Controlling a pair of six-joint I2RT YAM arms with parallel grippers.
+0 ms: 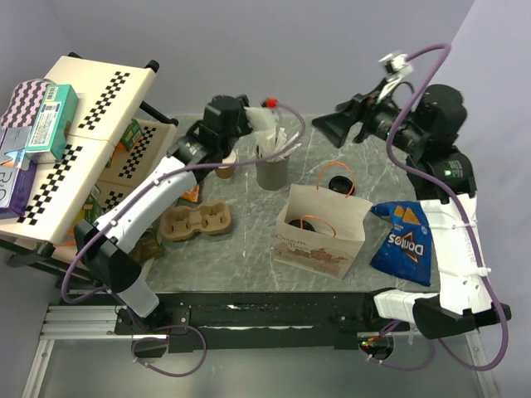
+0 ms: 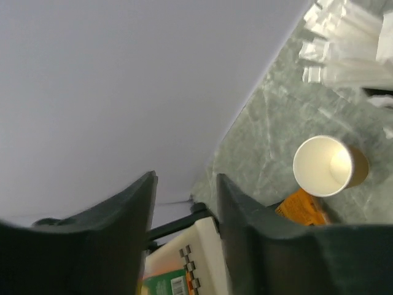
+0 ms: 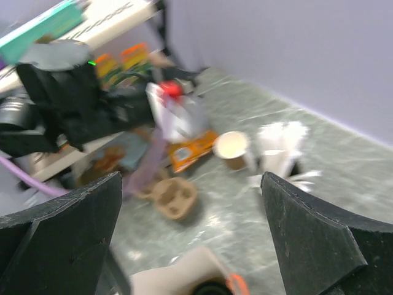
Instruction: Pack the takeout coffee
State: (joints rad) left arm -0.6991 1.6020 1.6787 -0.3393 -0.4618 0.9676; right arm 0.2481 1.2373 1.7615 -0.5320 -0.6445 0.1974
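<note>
Top view: the open kraft-paper cup (image 1: 226, 172) stands upright on the worktop (image 1: 249, 249) in the upper middle, long axis vertical, mouth up, just left of the grey cup of white sticks (image 1: 272, 170). A blue bag (image 1: 404, 240) at the right reads "Doritos".

Left wrist view: the cup is brown outside, white inside and lidless at the right edge. The left fingers (image 2: 123, 233) are narrowly parted and hold nothing.

Right wrist view: blurred. The right fingers (image 3: 61, 233) are spread wide and hold nothing.

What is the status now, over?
Left gripper open, empty; right gripper open, empty. Paper cup unlidded, on table, not packed. Stick cup close beside it.
</note>
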